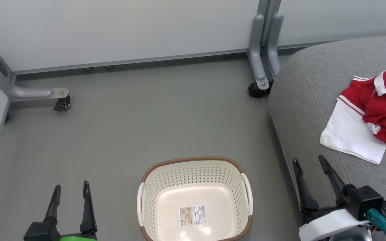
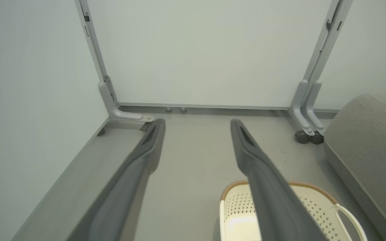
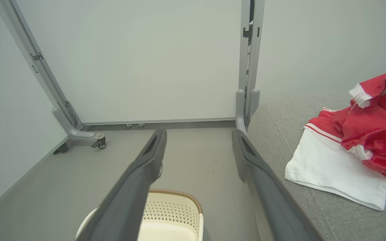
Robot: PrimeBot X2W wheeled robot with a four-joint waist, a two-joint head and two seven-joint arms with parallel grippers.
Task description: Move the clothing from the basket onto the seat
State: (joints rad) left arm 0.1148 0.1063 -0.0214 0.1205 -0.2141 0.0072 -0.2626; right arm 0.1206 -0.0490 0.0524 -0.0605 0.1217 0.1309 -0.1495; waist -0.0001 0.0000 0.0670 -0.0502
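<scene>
Head view first: the basket (image 1: 193,158) sits on the grey floor (image 1: 129,117) dead ahead, its bottom bare and shiny with a sticker (image 1: 193,215) lying flat on it. The clothing (image 1: 377,113) is over on the seat (image 1: 310,80) at the right, a red heap lying on a white panel, well apart from the basket. The left jaws rise at the lower left over bare floor beside the basket, spread wide and holding nothing. The right jaws stand at the lower right by the seat's front edge, just as wide, with nothing between them. They are near the white panel's corner, not touching it.

Over to the left wrist view: two dark fingers (image 2: 146,150) are splayed over the floor. The basket's braided far rim and one white handle (image 2: 343,208) peek out around the right-hand finger, and the seat's rounded end sits at the right edge.

The right wrist view brings the clothing in closer, with its thin stripes, a gathered waistband and the white panel flat on the grey cushion. A corner of the basket shows low between the fingers.

Both wrist views run up the pale panels (image 1: 129,30) behind. The head view catches their feet and a black castor (image 1: 256,89) by the seat.
</scene>
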